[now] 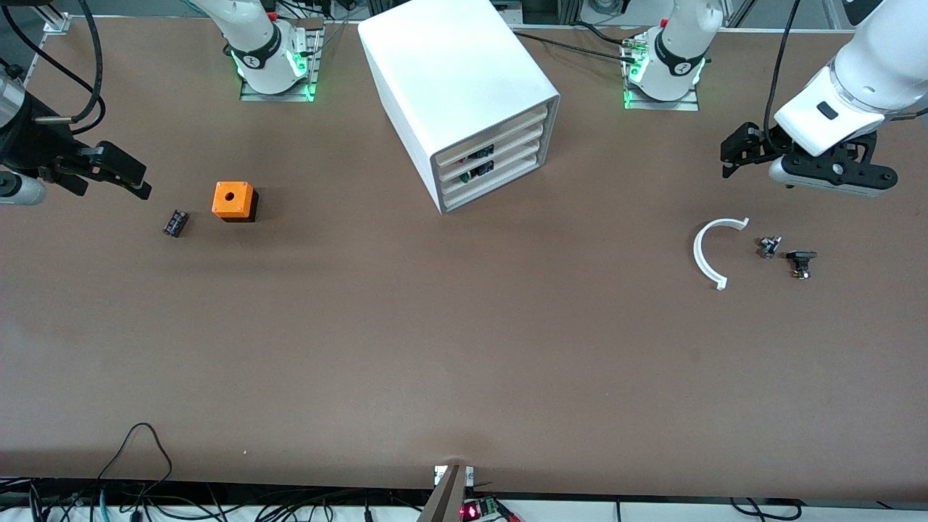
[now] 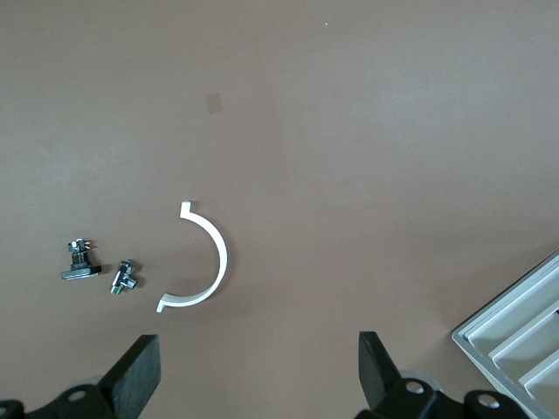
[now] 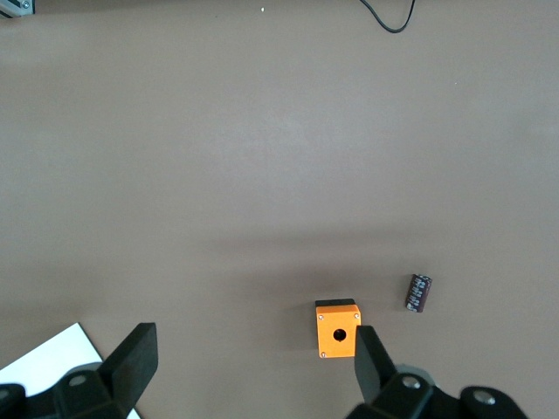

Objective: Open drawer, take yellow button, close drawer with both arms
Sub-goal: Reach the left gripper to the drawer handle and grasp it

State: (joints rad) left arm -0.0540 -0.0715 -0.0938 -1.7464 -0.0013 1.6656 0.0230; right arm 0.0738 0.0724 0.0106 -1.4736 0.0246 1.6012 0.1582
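- White cabinet (image 1: 464,94): stands on the worktop (image 1: 464,348) near the edge where the arm bases are mounted, between the two bases, its front turned obliquely toward the left arm's end.
- Drawer (image 1: 491,136): uppermost of four in the cabinet, fully pushed in; the two drawers below it show dark parts through their fronts.
- Button: not visible on the worktop; whether it lies in the drawer cannot be told.
- Left gripper (image 1: 734,154): released, jaws wide apart and holding nothing; it hangs over the worktop at the left arm's end, above and beside a white curved strip (image 1: 707,252).
- Two small dark parts (image 1: 770,246) (image 1: 801,262): lie just beside the strip, toward the left arm's end of the worktop.
- Right gripper (image 1: 119,174): released, jaws spread and holding nothing; it hangs over the right arm's end of the worktop.
- Orange cube (image 1: 233,200) with a round hole: rests near the right gripper, with a small black part (image 1: 175,222) beside it, slightly nearer the front camera.
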